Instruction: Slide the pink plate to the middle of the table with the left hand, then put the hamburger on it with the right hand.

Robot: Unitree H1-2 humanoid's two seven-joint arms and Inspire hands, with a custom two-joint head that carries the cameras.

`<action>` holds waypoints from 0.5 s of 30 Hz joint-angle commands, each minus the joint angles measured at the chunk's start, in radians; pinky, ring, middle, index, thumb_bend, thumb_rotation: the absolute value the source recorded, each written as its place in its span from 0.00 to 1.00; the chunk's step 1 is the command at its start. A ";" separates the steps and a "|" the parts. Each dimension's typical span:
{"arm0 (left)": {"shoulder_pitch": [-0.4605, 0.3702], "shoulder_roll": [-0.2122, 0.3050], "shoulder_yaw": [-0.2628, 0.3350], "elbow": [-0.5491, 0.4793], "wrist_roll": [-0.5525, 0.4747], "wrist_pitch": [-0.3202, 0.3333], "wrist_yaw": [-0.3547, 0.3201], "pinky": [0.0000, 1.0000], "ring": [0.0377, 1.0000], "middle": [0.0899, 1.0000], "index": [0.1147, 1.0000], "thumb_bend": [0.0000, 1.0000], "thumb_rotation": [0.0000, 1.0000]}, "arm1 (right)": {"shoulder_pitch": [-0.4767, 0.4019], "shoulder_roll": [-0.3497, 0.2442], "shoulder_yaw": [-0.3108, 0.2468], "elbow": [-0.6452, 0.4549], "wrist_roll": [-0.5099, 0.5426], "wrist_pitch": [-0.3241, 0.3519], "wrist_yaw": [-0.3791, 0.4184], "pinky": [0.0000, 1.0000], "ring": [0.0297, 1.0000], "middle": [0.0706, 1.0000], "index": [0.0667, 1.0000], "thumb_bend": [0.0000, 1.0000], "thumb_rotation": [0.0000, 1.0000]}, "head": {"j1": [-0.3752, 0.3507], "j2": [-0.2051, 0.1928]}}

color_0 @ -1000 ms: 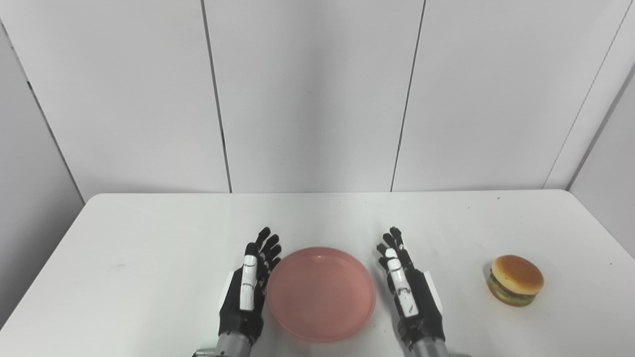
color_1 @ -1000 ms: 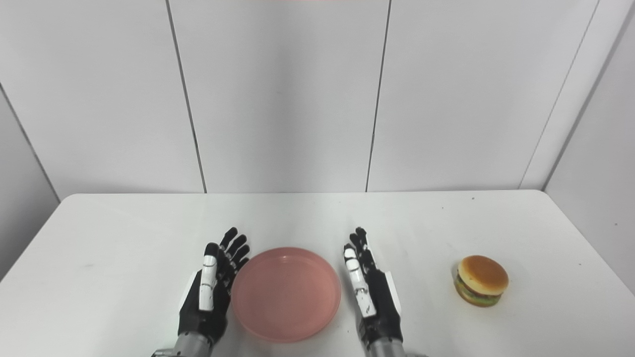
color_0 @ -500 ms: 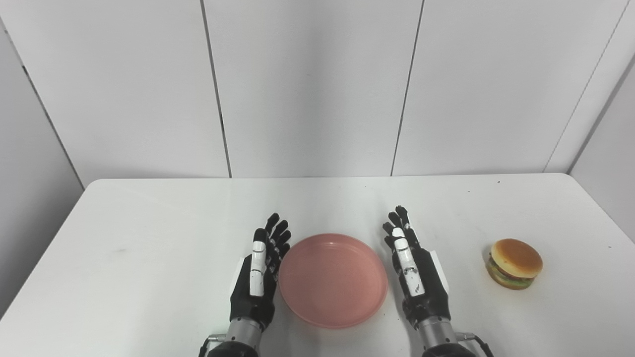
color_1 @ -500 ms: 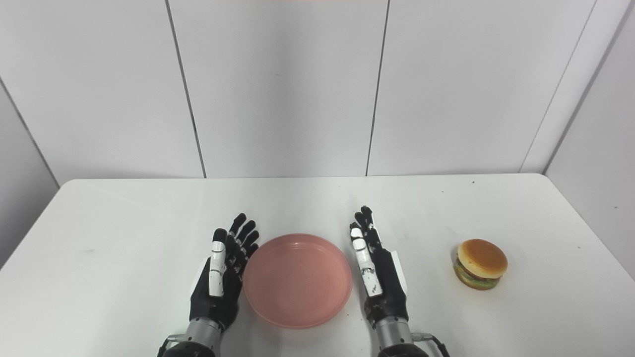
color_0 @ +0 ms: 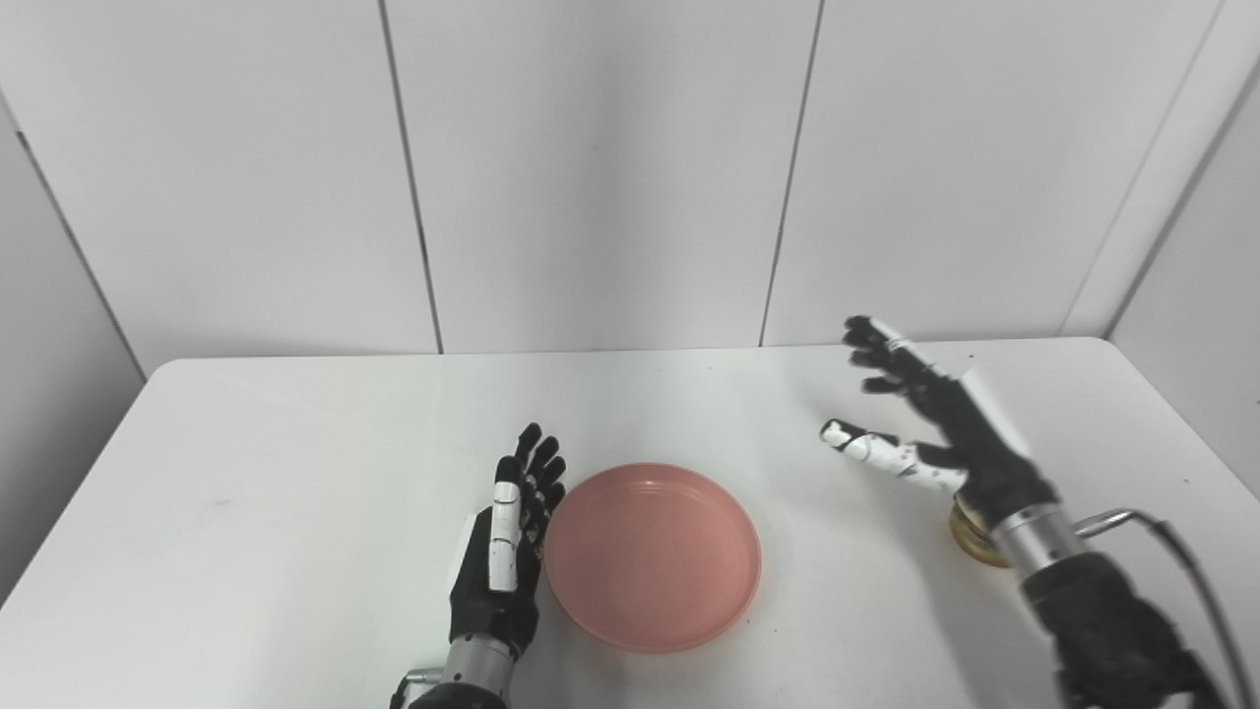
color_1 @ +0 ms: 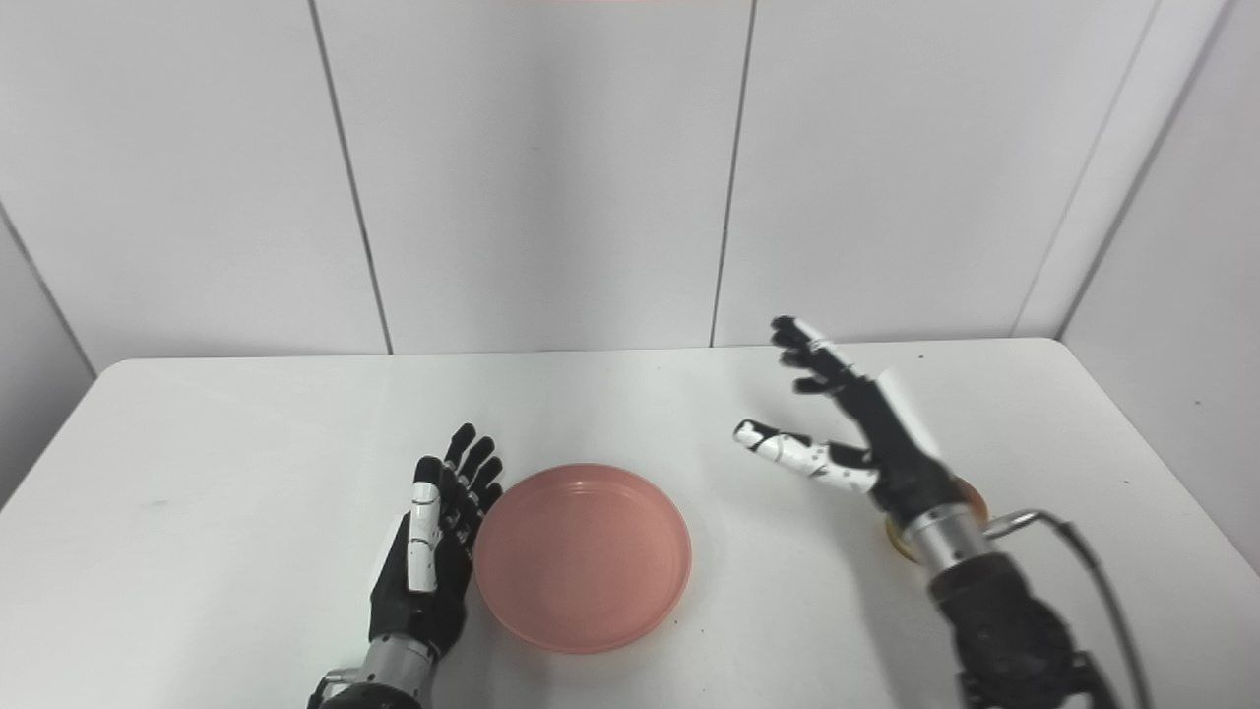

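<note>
The right hand's fingers [color_0: 881, 356] are spread wide and hold nothing, with the thumb reaching out to the left apart from the rest. That right hand [color_0: 945, 433] is raised above the bench [color_0: 295, 463], over its right side, and its wrist and forearm cover most of the hamburger [color_0: 970, 530], of which only a sliver of bun shows, resting on the bench well right of the plate. The left hand's fingers [color_0: 532, 473] are straight, lying close side by side and gripping nothing, pointing away from the robot. The left hand [color_0: 502, 551] rests edge-on just beside the left rim of the pink plate [color_0: 653, 556]; whether it touches the rim cannot be told. The plate lies flat and bare near the middle of the bench, toward the near edge.
</note>
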 commanded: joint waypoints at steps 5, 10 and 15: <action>0.005 0.013 0.001 0.031 0.006 0.004 -0.013 1.00 0.98 0.99 0.97 0.66 1.00 | -0.035 -0.108 -0.027 -0.064 -0.056 0.059 0.039 0.78 0.88 0.89 0.88 0.78 0.37 | -0.044 0.008; 0.001 0.025 0.009 0.035 0.005 0.003 -0.010 1.00 0.98 0.98 0.97 0.64 1.00 | -0.042 -0.206 0.019 -0.085 -0.183 0.139 0.113 0.71 0.83 0.87 0.85 0.79 0.27 | -0.120 -0.002; 0.005 0.049 0.010 0.041 0.002 -0.012 -0.028 1.00 0.98 0.99 0.97 0.63 1.00 | -0.055 -0.285 0.067 -0.044 -0.262 0.178 0.189 0.72 0.83 0.86 0.84 0.85 0.23 | -0.176 -0.006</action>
